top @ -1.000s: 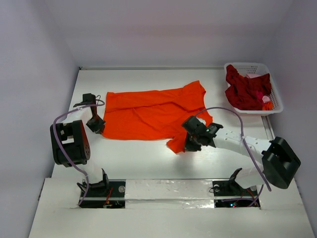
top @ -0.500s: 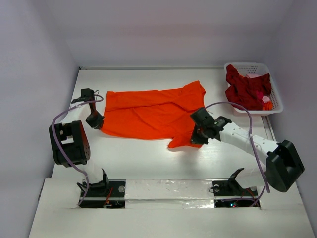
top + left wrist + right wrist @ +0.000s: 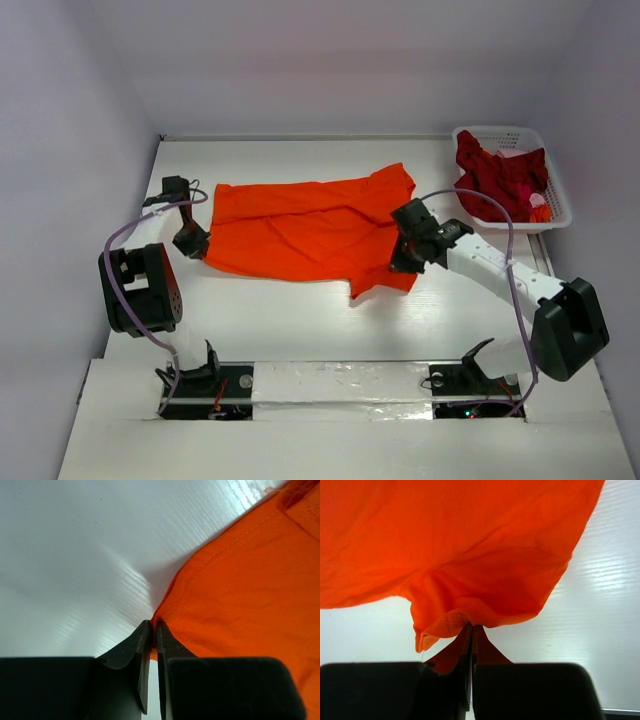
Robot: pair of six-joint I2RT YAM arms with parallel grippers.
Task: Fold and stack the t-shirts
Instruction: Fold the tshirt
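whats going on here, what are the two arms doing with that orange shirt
Both arms grip the orange t-shirt, which lies mostly spread on the white table. The left gripper is shut on its near left corner. The right gripper is shut on a bunched edge at its right side, apparently lifting it slightly. The shirt's far side is folded over, but nothing is stacked yet; the dark red t-shirts sit heaped in the white lattice basket at the far right.

Spread wide and creased across the middle of the desk (image 3: 300,320): bright orange t-shirt (image 3: 300,225), near right corner bunched and raised off the surface. Heaped and crumpled inside the white basket (image 3: 500,131) at far right: dark red t-shirts (image 3: 495,180).
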